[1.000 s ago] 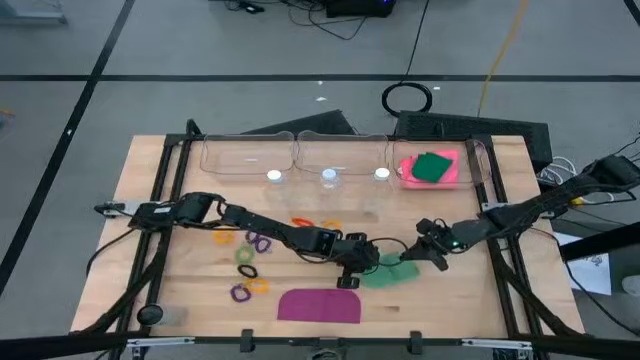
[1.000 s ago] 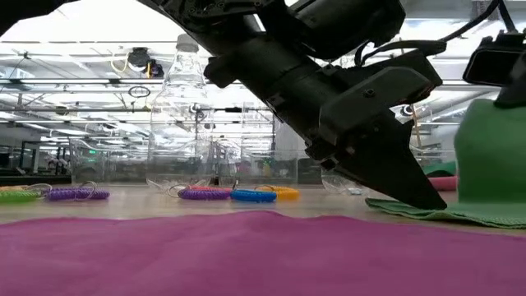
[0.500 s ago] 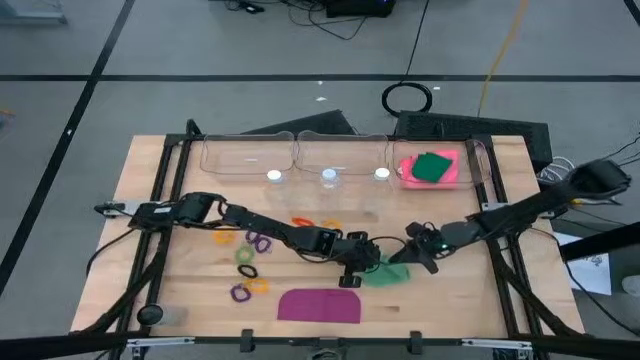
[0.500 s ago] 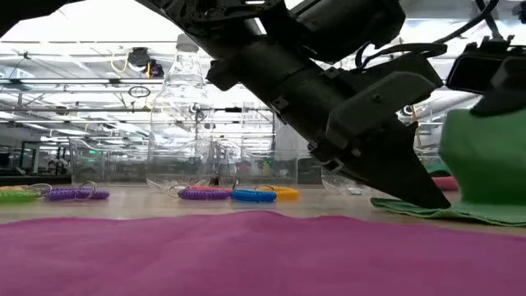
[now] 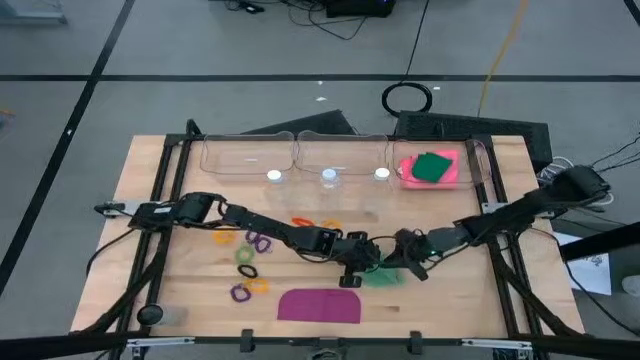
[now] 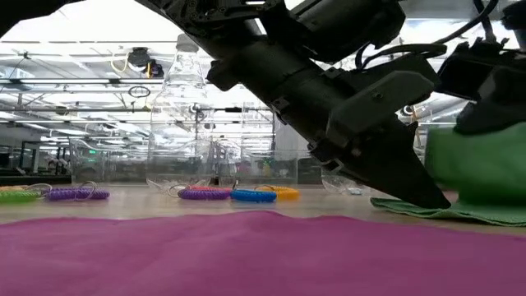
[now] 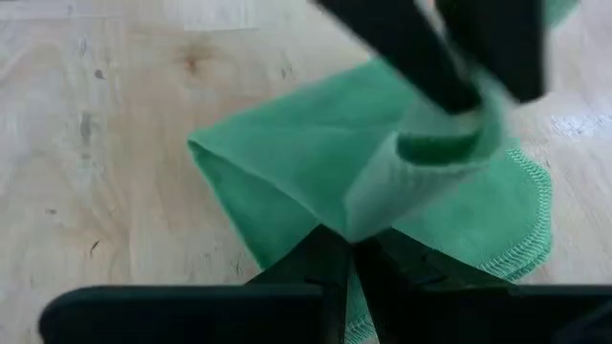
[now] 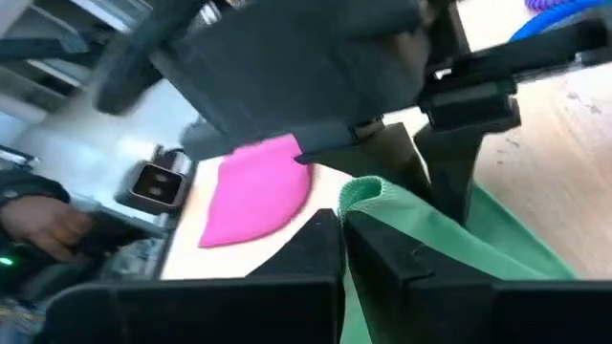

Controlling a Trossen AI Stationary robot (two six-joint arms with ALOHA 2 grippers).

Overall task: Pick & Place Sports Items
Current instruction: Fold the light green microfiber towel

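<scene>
Both hands are meeting at the light green piece (image 5: pixel 385 273), which is lying on the bench (image 5: pixel 140 200) near the front middle, just behind the purple piece (image 5: pixel 320 305). The left hand (image 5: pixel 362 268) is pressing its clenched tips down on the near edge of this cloth. The right hand (image 5: pixel 402 252) is grasping a fold of the same cloth and is holding that part raised above the wood. The pink rectangle (image 5: pixel 448 176) with the dark green piece (image 5: pixel 433 166) on it is lying at the back right. The small elastic rings (image 5: pixel 250 258) are lying scattered on the left half.
</scene>
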